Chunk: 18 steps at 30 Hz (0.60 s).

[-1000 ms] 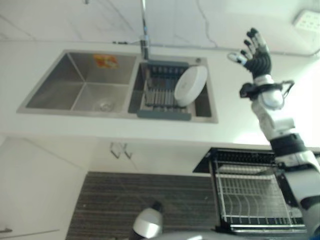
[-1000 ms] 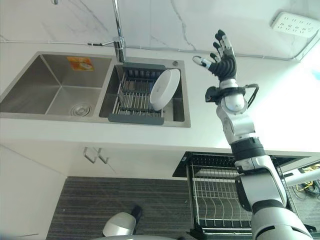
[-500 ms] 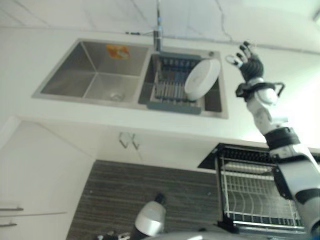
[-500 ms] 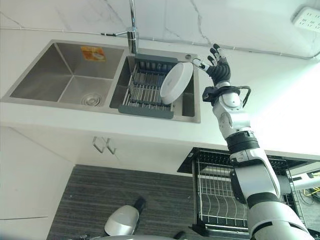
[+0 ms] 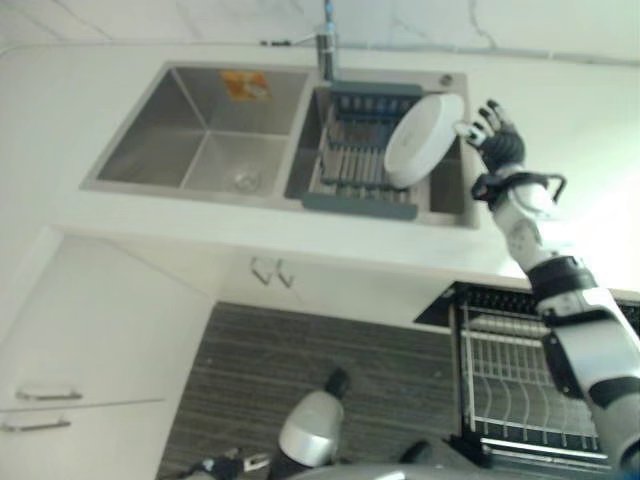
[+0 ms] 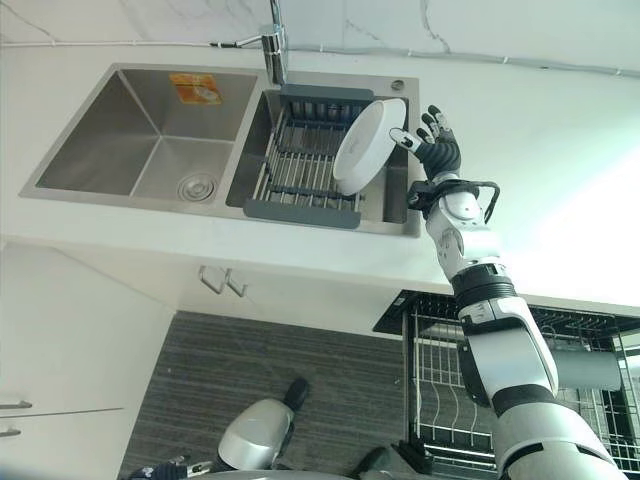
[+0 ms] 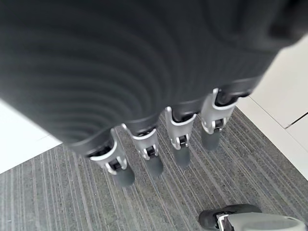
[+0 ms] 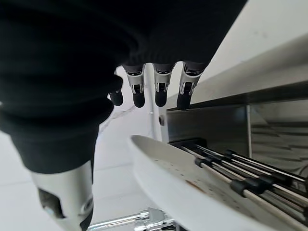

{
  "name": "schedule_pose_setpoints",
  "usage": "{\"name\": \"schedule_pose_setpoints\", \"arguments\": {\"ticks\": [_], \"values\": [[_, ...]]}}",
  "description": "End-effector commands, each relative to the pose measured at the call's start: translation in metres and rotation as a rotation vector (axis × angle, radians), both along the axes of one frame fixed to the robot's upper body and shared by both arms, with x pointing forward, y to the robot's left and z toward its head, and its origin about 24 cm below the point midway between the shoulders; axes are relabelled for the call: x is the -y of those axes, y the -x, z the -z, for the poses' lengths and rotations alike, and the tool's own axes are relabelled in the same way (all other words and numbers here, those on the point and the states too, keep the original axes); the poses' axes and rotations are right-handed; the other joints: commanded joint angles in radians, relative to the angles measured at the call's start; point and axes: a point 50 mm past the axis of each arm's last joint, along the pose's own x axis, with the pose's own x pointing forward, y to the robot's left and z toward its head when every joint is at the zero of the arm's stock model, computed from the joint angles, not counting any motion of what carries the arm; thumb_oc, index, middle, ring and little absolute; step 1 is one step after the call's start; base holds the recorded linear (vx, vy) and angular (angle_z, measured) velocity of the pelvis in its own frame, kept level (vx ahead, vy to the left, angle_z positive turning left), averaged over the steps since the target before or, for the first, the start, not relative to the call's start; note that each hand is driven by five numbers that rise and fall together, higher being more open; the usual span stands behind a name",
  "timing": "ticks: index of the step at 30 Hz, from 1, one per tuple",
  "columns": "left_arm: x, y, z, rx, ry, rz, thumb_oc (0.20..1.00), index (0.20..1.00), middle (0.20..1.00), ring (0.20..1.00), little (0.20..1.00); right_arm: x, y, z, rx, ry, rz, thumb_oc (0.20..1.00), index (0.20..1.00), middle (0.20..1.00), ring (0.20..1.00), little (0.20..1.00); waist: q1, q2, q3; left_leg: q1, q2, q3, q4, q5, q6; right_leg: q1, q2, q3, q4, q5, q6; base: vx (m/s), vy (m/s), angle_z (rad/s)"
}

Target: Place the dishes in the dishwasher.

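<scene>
Left eye view: white plate (image 5: pixel 424 139) is leaning on edge in the grey drying rack (image 5: pixel 357 160) set in the right basin of the double sink (image 5: pixel 150 125), tilted toward the right. Right robot hand (image 5: pixel 492 137) is reaching in just right of the plate's rim, fingers spread wide, holding nothing. Faucet (image 5: pixel 326 40) is standing at the far edge. Dishwasher rack (image 5: pixel 520 385) is pulled out low at the near right, below the tabletop (image 5: pixel 560 160).

Right eye view: the thumb tip is sitting at the plate's upper right rim; contact cannot be confirmed.

Left wrist view: left robot hand (image 7: pixel 159 144) is hanging over striped floor, fingers straight and relaxed, empty.

Right wrist view: fingers (image 8: pixel 161 91) are extending straight above the plate's rim, with the rack wires (image 8: pixel 240 185) behind.

Risks, as judgement: the plate is only propped, so a push from the right is likely tipping it flat onto the rack. A shallow rim pinch may be slipping on the smooth glaze. Lifting could be knocking the plate against the sink wall.
</scene>
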Motion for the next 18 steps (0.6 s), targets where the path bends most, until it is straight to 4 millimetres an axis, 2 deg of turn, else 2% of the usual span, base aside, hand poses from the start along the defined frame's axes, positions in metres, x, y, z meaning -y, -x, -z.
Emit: {"name": "schedule_pose_setpoints", "arguments": {"ticks": [1, 7, 10, 14, 18], "values": [[-0.001, 0.011, 0.002, -0.062, -0.023, 0.098, 1.0, 1.0, 1.0, 1.0, 1.0, -0.004, -0.001, -0.048, 0.163, 0.048, -0.002, 1.0, 1.0, 1.0, 1.0, 1.0, 0.019, 0.032, -0.057, 0.023, 0.014, 0.013, -0.141, 0.026, 0.014, -0.006, -0.028, 0.043, 0.17, -0.139, 0.008, 0.06, 0.004, 0.0], [0.0, 0.007, 0.002, -0.054, -0.023, 0.102, 1.0, 1.0, 1.0, 1.0, 1.0, -0.008, -0.002, -0.048, 0.161, 0.037, -0.029, 1.0, 1.0, 1.0, 1.0, 1.0, 0.017, 0.038, -0.042, 0.019, 0.013, 0.009, -0.139, 0.027, 0.016, -0.016, -0.038, 0.051, 0.182, -0.138, 0.01, 0.02, -0.014, -0.01], [0.002, 0.003, 0.001, -0.045, -0.011, 0.1, 1.0, 1.0, 1.0, 1.0, 1.0, -0.012, -0.004, -0.051, 0.167, 0.084, -0.035, 1.0, 1.0, 1.0, 1.0, 1.0, 0.016, 0.045, -0.031, 0.014, 0.013, 0.011, -0.137, 0.029, 0.016, -0.025, -0.044, 0.054, 0.191, -0.138, 0.01, 0.0, 0.0, 0.0], [0.001, 0.003, 0.001, -0.042, -0.001, 0.087, 1.0, 1.0, 1.0, 1.0, 1.0, -0.017, -0.004, -0.053, 0.183, 0.162, -0.044, 1.0, 1.0, 1.0, 1.0, 1.0, 0.023, 0.042, -0.023, 0.009, 0.015, 0.007, -0.134, 0.033, 0.014, -0.024, -0.043, 0.052, 0.193, -0.139, 0.01, 0.0, -0.008, 0.0], [-0.001, 0.005, 0.001, -0.046, -0.008, 0.091, 1.0, 1.0, 1.0, 1.0, 1.0, -0.018, -0.004, -0.054, 0.184, 0.16, -0.049, 1.0, 1.0, 1.0, 1.0, 1.0, 0.029, 0.037, -0.024, 0.009, 0.017, 0.005, -0.133, 0.034, 0.013, -0.019, -0.041, 0.048, 0.194, -0.141, 0.009, 0.01, -0.013, 0.0]]}}
